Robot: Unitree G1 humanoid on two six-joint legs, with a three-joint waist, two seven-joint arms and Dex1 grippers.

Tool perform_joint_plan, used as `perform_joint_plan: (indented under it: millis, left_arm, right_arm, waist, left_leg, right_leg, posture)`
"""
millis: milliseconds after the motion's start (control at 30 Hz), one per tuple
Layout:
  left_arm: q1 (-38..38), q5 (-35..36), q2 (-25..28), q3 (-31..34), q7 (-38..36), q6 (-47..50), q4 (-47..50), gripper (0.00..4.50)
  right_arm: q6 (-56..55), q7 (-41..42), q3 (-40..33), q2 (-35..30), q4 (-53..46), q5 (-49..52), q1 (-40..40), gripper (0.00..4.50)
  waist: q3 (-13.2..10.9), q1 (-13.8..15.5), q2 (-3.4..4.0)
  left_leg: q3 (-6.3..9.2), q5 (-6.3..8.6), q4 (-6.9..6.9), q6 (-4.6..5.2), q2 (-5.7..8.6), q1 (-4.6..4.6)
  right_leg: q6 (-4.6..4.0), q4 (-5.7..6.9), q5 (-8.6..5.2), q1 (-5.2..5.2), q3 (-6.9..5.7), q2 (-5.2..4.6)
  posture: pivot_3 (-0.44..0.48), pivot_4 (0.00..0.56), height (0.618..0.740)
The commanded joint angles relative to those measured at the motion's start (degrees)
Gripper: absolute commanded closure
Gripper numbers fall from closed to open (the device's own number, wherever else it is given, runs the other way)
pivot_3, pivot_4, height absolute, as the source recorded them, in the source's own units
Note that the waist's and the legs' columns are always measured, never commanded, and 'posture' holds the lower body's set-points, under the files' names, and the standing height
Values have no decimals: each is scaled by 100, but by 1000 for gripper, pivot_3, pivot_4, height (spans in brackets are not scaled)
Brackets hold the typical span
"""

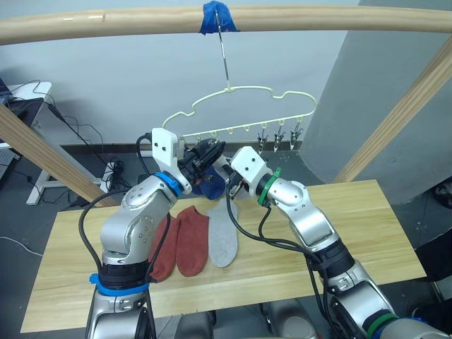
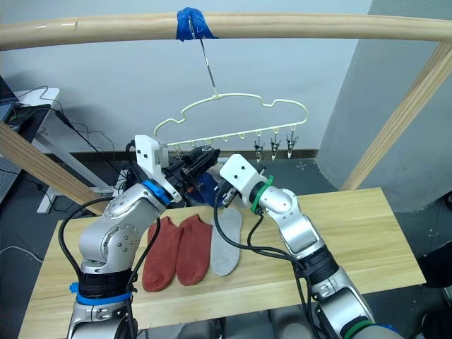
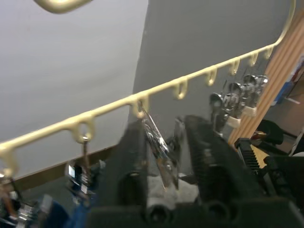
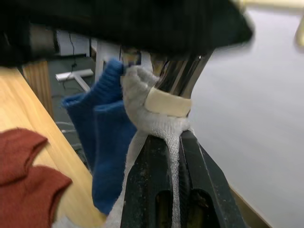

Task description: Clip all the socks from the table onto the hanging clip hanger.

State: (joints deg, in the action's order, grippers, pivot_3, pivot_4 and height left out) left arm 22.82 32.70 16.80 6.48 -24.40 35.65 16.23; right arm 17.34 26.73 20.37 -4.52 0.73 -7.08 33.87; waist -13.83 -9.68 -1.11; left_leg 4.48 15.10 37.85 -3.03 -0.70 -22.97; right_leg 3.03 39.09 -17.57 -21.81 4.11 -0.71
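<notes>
The pale yellow clip hanger [image 1: 244, 90] hangs by its hook from the pole. My left gripper [image 3: 164, 126] is raised to its lower bar and opening around one metal clip [image 3: 159, 152]. My right gripper [image 4: 172, 140] is shut on a light grey sock [image 4: 161, 126] and holds its top edge against that clip. Two blue socks [image 4: 107, 142] hang from the hanger just beside it. On the table [image 1: 353, 233] lie two rust-red socks [image 1: 191, 240] and another grey sock [image 1: 224, 236], below both grippers.
A thick wooden pole [image 1: 318, 18] with blue tape [image 1: 215, 18] carries the hanger, braced by slanted wooden struts [image 1: 402, 113] on both sides. Free clips [image 1: 279, 138] hang at the hanger's right end. Cables and a white desk [image 1: 35, 92] stand behind on the left.
</notes>
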Motion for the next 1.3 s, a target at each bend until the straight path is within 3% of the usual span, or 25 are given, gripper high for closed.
perform_joint_plan:
  millis: [33,267,367,567,800,1033,1300]
  left_arm:
    - [-65,129,72,23,-67,27,295,2065]
    - [-212,205,179,78,-60,39,376,2065]
    - [-249,208,215,88,-45,43,404,2021]
    - [-291,195,316,95,-75,64,408,2021]
    - [-638,-165,960,-43,-541,-190,506,2021]
    - [-1325,-634,1843,-102,-1547,-1179,875,2021]
    - [-1443,-135,2404,270,-2275,-1202,1275,2021]
  right_arm:
    - [-83,32,-65,67,-265,119,115,4500]
    - [86,109,-8,121,-171,140,147,4500]
    - [289,231,-2,119,-205,235,114,3776]
    - [564,467,224,-145,-420,143,-28,1765]
    - [630,895,127,-1092,-1239,209,-702,1765]
    - [363,1316,-727,-2115,-2121,662,-1119,1765]
    - [1120,957,-1516,-1794,-2619,1511,-912,1765]
  waist:
    - [0,0,0]
    - [0,1,0]
    - [0,2,0]
    - [0,2,0]
    - [0,21,0]
    - [-1,55,2]
    - [-1,180,2]
  left_leg:
    - [1,0,0,0,0,0]
    - [1,0,-1,0,0,0]
    - [2,0,0,0,0,0]
    - [1,0,0,0,1,0]
    - [0,0,-3,0,2,-1]
    - [-2,0,-6,0,0,1]
    - [3,0,-6,0,-5,1]
  right_leg:
    - [0,0,0,0,-1,0]
    - [0,0,0,0,0,-1]
    - [0,1,0,0,-1,-2]
    - [0,1,0,0,-1,-5]
    - [0,-3,0,-1,-1,-10]
    - [0,-1,0,-1,1,-13]
    - [-4,-1,2,-1,-3,-15]
  posture:
    - [-233,220,740]
    - [-225,216,740]
    - [-223,217,740]
    - [-226,219,740]
    - [-204,218,740]
    - [-161,217,740]
    - [-141,212,740]
